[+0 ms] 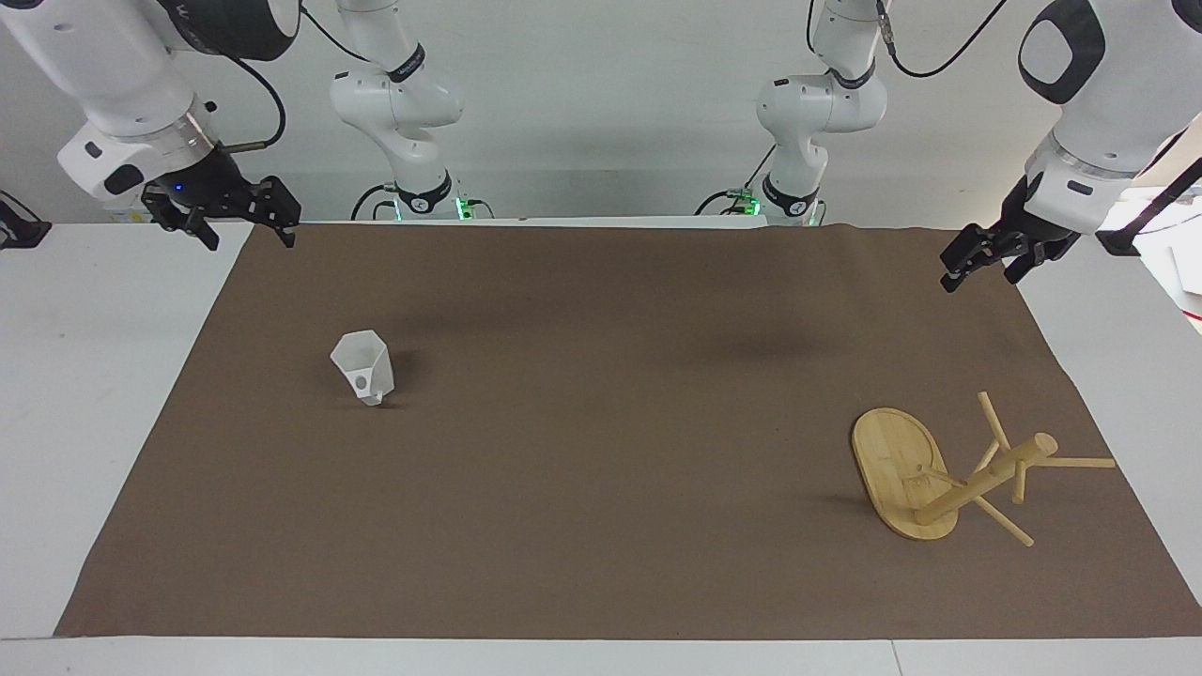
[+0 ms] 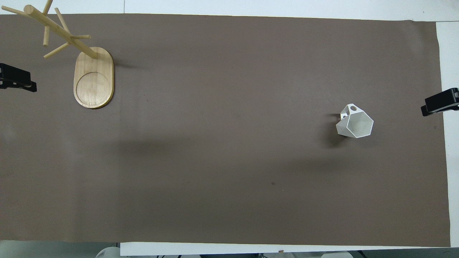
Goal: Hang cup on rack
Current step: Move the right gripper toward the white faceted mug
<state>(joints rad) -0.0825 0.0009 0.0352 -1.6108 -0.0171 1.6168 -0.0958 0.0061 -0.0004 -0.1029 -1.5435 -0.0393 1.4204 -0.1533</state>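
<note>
The white faceted cup (image 1: 362, 368) stands mouth up on its narrow base on the brown mat, toward the right arm's end; its handle side with the round hole faces away from the robots. It also shows in the overhead view (image 2: 355, 122). The bamboo rack (image 1: 981, 481) stands upright on its oval base toward the left arm's end, farther from the robots than the cup, pegs bare; it also shows in the overhead view (image 2: 94, 77). My right gripper (image 1: 246, 230) hangs open and empty over the mat's side edge. My left gripper (image 1: 981, 272) hangs open and empty over the mat's edge. Both arms wait.
The brown mat (image 1: 601, 526) covers most of the white table (image 1: 94, 376). The gripper tips show at the edges of the overhead view, the left gripper (image 2: 16, 80) and the right gripper (image 2: 440, 104).
</note>
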